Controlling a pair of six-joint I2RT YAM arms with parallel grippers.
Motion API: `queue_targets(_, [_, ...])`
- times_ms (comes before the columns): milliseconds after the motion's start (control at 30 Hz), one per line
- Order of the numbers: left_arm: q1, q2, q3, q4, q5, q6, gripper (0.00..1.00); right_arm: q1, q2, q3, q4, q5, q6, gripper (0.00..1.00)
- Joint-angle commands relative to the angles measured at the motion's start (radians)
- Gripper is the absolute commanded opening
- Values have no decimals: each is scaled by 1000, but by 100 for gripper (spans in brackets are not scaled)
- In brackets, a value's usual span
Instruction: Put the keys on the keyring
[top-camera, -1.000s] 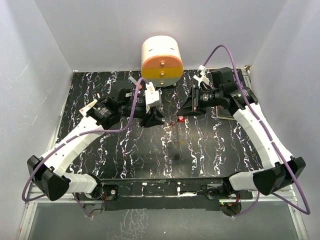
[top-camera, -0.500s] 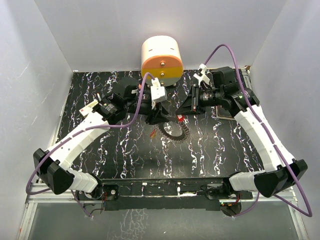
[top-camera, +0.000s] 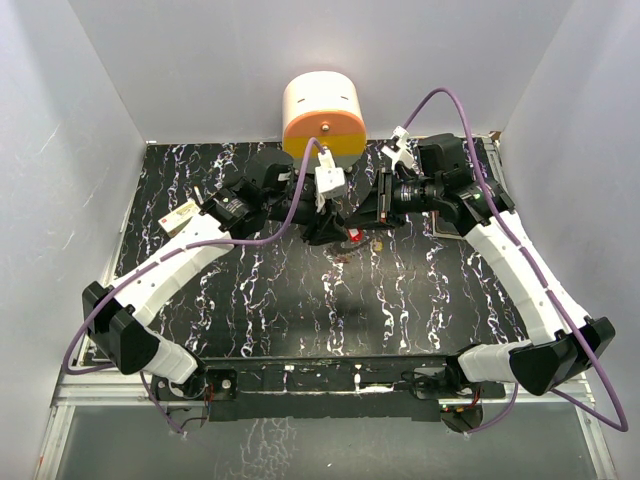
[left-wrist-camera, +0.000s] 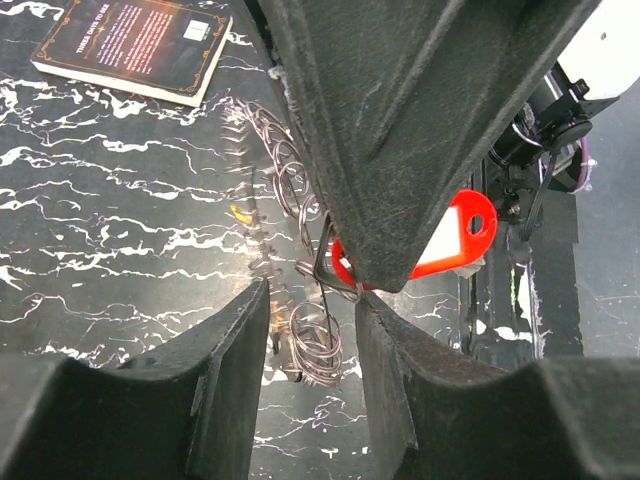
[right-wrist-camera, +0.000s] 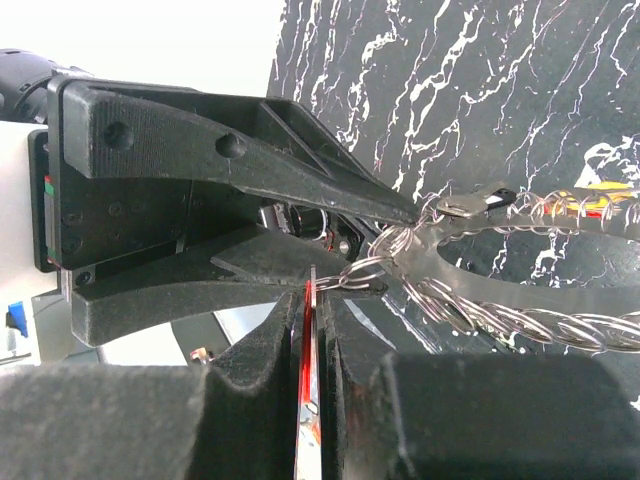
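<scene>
- The black marbled desk (top-camera: 250, 300) is seen with a cream-and-orange drawer unit (top-camera: 322, 115) at its far edge.
- A dark book (left-wrist-camera: 130, 45) is laid flat on the desk.
- The left claw (right-wrist-camera: 395, 250) is part open around the keyring (right-wrist-camera: 500, 315) — a loop of silvery wire coils, held over the far middle of the desk.
- The right claw (right-wrist-camera: 308, 335) is clamped on a red key (left-wrist-camera: 455, 232) — gripped edge-on between its fingers, just beside the keyring and the left claw.

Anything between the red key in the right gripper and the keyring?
Nothing visible. The right gripper holds the red key edge-on, right at the loops of the keyring, which the left gripper is part open around. No other thing sits between them.
</scene>
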Motion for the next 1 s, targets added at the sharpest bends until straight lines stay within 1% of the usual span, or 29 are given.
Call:
queue_targets(0, [-11,-14,39,-14,26,0,38,10,-40,15,94,-14,26,8])
queue_targets(133, [-12,-19,37,-33,15,30,37,12,-39,12,94,-11,23,8])
queue_targets(300, [-12,-36,51,-93,-37,123,36,12,-44,10,87,-4,18,8])
queue_targets(400, [-12,-42,68,-114,-56,149,36,12,-44,9,88,-2,18,8])
queue_targets(700, [-12,-39,100,-106,-12,107,41,14,-48,-5,90,19,21,8])
queue_targets(967, [-14,-25,95,-84,-1,71,41,18,-58,-15,104,55,36,8])
